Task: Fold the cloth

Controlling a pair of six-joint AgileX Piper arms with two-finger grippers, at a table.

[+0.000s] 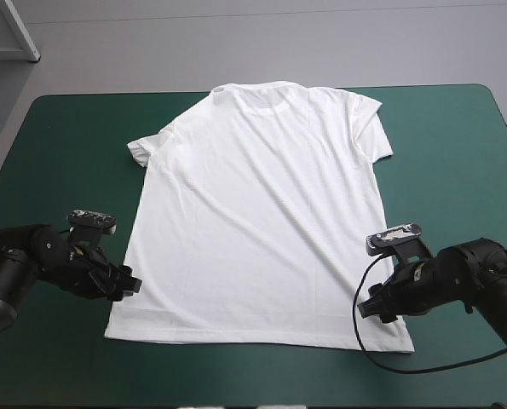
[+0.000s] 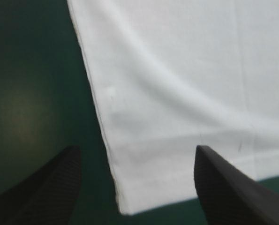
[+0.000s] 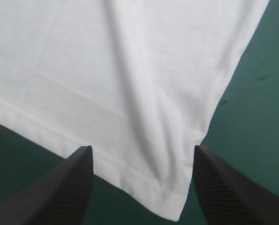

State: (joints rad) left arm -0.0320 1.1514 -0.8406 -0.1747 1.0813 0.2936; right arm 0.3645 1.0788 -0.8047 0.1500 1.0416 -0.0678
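The white T-shirt (image 1: 262, 213) lies spread flat on the teal-green cover, collar toward the far edge, hem toward the near edge. My left gripper (image 1: 125, 285) hovers at the hem's left corner, open. In the left wrist view that corner of the T-shirt (image 2: 177, 93) lies between the spread fingers of the left gripper (image 2: 137, 164). My right gripper (image 1: 377, 305) sits at the hem's right corner, also open. The right wrist view shows the corner of the T-shirt (image 3: 130, 84) reaching in between the fingers of the right gripper (image 3: 141, 161).
Bare teal-green cover (image 1: 458, 162) surrounds the shirt on both sides and along the near edge. A pale shelf corner (image 1: 14, 34) stands beyond the table's far left.
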